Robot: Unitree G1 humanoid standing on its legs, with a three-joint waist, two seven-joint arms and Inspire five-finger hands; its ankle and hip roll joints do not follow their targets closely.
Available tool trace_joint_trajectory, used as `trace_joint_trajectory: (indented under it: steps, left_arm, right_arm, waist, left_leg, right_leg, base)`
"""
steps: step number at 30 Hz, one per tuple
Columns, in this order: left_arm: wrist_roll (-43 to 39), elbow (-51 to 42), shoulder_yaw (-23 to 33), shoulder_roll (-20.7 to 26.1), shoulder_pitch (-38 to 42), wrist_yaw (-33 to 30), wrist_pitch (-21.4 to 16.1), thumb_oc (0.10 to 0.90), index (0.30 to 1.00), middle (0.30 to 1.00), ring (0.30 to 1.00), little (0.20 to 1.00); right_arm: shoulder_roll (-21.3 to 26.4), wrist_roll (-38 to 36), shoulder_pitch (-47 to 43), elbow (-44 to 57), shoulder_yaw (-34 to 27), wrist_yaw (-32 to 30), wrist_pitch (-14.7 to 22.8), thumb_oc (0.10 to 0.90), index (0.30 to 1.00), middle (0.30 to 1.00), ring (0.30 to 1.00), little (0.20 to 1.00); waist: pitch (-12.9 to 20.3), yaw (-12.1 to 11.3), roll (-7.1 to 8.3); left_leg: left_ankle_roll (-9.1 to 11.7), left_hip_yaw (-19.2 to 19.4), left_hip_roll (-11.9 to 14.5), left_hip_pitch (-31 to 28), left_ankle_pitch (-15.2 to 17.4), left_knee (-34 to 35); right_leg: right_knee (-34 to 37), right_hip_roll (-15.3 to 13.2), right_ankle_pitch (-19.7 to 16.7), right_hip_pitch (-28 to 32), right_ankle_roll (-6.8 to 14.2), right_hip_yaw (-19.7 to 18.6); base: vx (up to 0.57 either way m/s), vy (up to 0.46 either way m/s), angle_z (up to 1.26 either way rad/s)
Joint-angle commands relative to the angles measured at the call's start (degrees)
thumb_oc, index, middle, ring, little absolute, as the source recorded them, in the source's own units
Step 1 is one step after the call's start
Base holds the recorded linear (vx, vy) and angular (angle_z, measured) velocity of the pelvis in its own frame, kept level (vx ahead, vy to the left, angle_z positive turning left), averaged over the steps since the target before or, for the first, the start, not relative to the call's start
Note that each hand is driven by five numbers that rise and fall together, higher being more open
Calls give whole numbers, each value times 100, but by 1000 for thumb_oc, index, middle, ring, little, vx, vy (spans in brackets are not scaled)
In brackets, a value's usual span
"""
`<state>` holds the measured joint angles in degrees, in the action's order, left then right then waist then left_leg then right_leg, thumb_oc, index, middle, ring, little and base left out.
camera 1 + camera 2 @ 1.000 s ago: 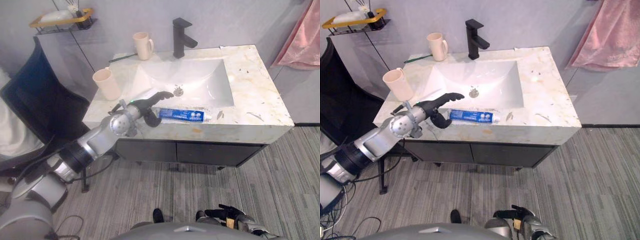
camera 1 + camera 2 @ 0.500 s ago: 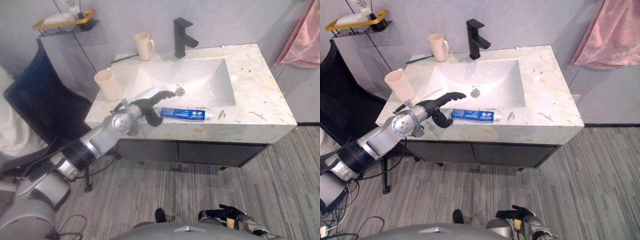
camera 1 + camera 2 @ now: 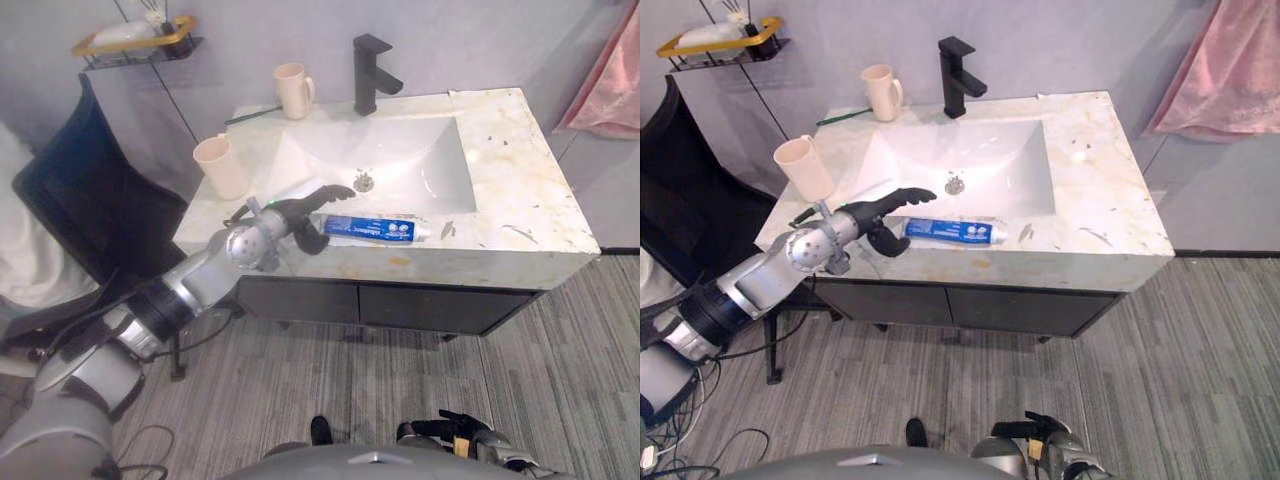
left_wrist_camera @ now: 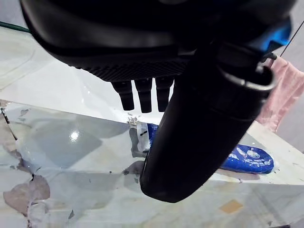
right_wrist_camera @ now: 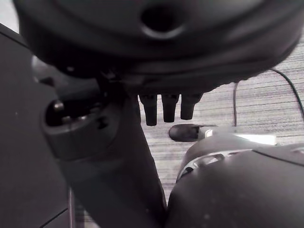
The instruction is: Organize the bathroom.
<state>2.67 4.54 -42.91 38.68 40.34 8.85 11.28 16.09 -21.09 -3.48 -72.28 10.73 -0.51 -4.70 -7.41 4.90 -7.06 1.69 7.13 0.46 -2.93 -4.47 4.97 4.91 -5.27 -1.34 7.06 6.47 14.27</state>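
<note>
**A bathroom in front of me**

I face a marble-look vanity (image 3: 520,190) with a white sink (image 3: 400,165) sunk in it and a black faucet (image 3: 372,72) at twelve o'clock. Two cream cups (image 3: 220,166) stand at ten o'clock, a wall shelf (image 3: 135,42) beyond them, a pink towel (image 3: 1225,70) at two.

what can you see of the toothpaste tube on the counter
The toothpaste tube is blue with white print and a white cap end pointing toward the robot's right. It looks like soft plastic, fairly full, and lies flat on the front strip of the marble countertop, just in front of the sink basin and parallel to the front edge. The left robot hand is open at its flat end, fingers above and thumb below; whether they actually touch it cannot be told.
</note>
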Motion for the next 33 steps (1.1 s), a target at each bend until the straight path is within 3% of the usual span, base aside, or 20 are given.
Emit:
trace_joint_trajectory:
  steps: [1,15,24,25,26,28,29,30,31,32,33]
  left_arm:
    - [-135,207,-99,-582,626,71,-298,800,900,900,900,900]
    - [-158,62,-6,-598,570,-129,-460,800,900,900,900,900]
    - [-323,-76,-92,-625,592,149,-590,800,900,900,900,900]
    - [-305,-89,-102,-649,591,177,-591,761,841,841,841,841]
    - [-310,-103,-150,-677,607,224,-599,662,693,693,693,693]
    - [-323,-120,-175,-691,613,237,-586,616,625,625,625,625]
    - [-323,-120,-175,-691,613,237,-586,616,625,625,625,625]
    - [-273,-180,-193,-733,609,260,-505,569,554,554,554,554]
    - [-273,-180,-193,-733,609,260,-505,569,554,554,554,554]
    - [-176,-197,-220,-751,604,254,-495,522,484,484,484,484]
    - [-175,-197,-220,-751,604,254,-495,507,460,460,460,460]
  right_arm:
    - [111,-10,-108,-134,77,-28,-72,800,900,900,900,900]
    - [28,-64,-58,-186,99,-45,-66,800,900,900,900,900]
    - [27,-131,-90,-170,106,-42,-51,800,900,900,900,900]
    - [23,-122,-97,-182,100,-42,-52,800,900,900,900,900]
    - [13,-151,-110,-189,118,-56,-55,800,900,900,900,900]
    - [9,-156,-111,-188,118,-62,-54,800,900,900,900,900]
    - [9,-156,-111,-188,118,-62,-54,800,900,900,900,900]
    - [0,-176,-111,-174,115,-75,-69,800,900,900,900,900]
    - [0,-176,-111,-174,115,-75,-69,800,900,900,900,900]
    - [0,-175,-114,-202,102,-62,-60,800,900,900,900,900]
    - [0,-175,-114,-203,101,-62,-60,800,900,900,900,900]
  waist:
    - [-13,233,261]
    - [23,231,279]
    - [18,238,279]
    - [23,242,277]
    - [27,249,271]
    - [28,257,269]
    - [28,257,269]
    - [28,267,265]
    - [28,267,265]
    - [24,276,261]
    - [24,276,261]
  left_leg:
    - [27,646,-298,-99,1057,-825]
    - [-1,620,-313,-165,1058,-729]
    - [-11,619,-318,-168,1064,-728]
    - [-11,622,-320,-173,1065,-726]
    - [-11,627,-316,-178,1066,-722]
    - [-10,630,-316,-178,1065,-721]
    - [-10,630,-316,-178,1065,-721]
    - [-11,642,-311,-179,1074,-726]
    - [-11,642,-311,-179,1074,-726]
    - [-10,649,-310,-179,1074,-735]
    - [-10,649,-310,-180,1074,-734]
  right_leg:
    - [-59,216,355,-128,69,95]
    - [-30,253,339,-125,85,11]
    - [-30,260,339,-126,82,-8]
    - [-30,264,340,-125,80,-11]
    - [-27,261,337,-130,84,-22]
    - [-26,261,336,-134,85,-28]
    - [-26,261,336,-134,85,-28]
    - [-23,260,336,-136,90,-31]
    - [-23,260,336,-136,90,-31]
    - [-25,257,331,-134,94,-33]
    - [-25,257,331,-134,94,-33]
  base:
    - [-8,-13,4]
    - [0,-2,1]
    - [0,0,0]
    - [0,0,0]
    - [0,0,0]
    - [0,0,0]
    - [0,0,0]
    - [0,0,0]
    - [0,0,0]
    - [0,0,0]
    - [0,0,0]
